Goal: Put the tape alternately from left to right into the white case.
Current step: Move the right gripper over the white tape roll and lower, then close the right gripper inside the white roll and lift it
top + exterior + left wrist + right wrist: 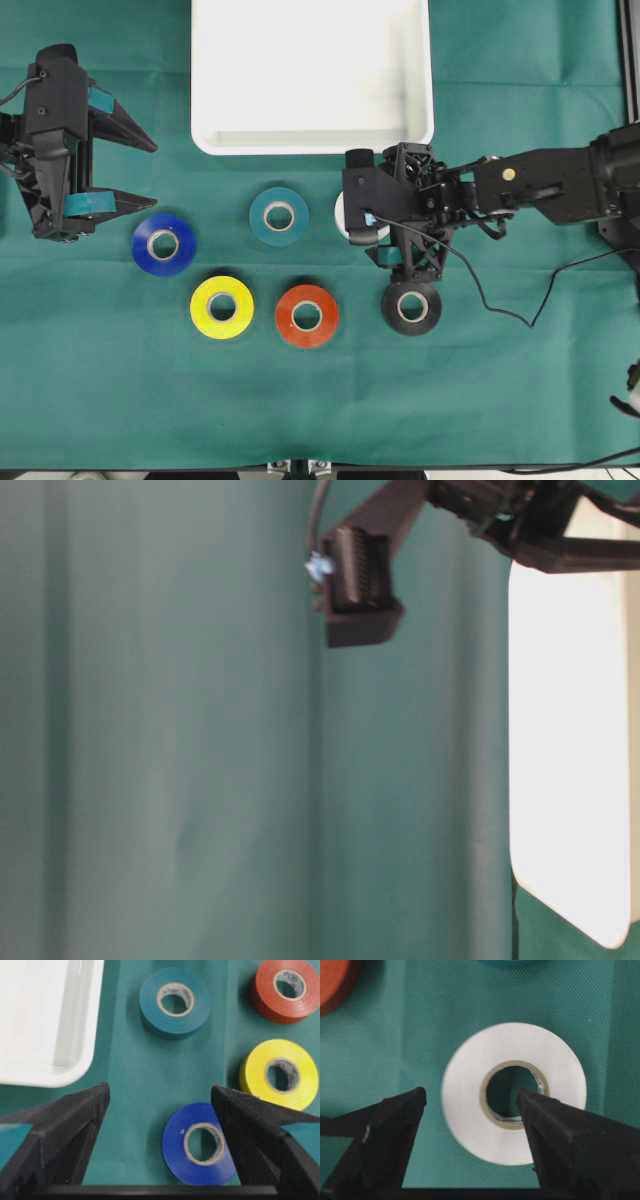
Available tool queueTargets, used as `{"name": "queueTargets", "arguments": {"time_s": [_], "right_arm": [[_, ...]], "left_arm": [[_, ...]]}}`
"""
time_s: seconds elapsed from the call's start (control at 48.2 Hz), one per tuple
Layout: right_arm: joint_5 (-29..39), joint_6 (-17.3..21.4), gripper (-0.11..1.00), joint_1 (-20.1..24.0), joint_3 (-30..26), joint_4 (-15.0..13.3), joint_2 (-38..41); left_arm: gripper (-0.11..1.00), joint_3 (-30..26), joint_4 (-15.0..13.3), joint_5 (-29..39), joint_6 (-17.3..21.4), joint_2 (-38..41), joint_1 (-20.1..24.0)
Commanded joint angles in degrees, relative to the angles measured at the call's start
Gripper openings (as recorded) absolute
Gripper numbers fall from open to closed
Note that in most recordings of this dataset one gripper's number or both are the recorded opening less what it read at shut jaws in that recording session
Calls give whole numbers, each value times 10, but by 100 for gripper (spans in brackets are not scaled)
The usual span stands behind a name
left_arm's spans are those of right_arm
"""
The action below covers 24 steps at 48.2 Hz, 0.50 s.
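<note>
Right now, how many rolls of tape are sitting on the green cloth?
6: blue roll far left, teal roll centre, yellow roll and orange-red roll in front, black roll right, white roll mostly hidden under the right gripper.

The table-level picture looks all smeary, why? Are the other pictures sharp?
Table-level view: soft and blurry all over, the white case a glaring bright patch without detail. Overhead view: sharp and evenly lit, the case very bright. Left wrist view: the blue roll crisp with glossy highlights. Right wrist view: the white roll clear, the dark fingers close to the lens slightly soft.
</note>
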Motion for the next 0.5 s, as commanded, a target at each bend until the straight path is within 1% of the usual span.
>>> {"name": "queueTargets", "arguments": {"time_s": [0.0,0.477], "right_arm": [[-4,4,83,-6,-14,0,4],[-20,9,81,-10,-15,-1,23]], "left_arm": [[56,-4,-1,-4,0,-3,0],[56,-3,-1,-4,0,-3,0]]}}
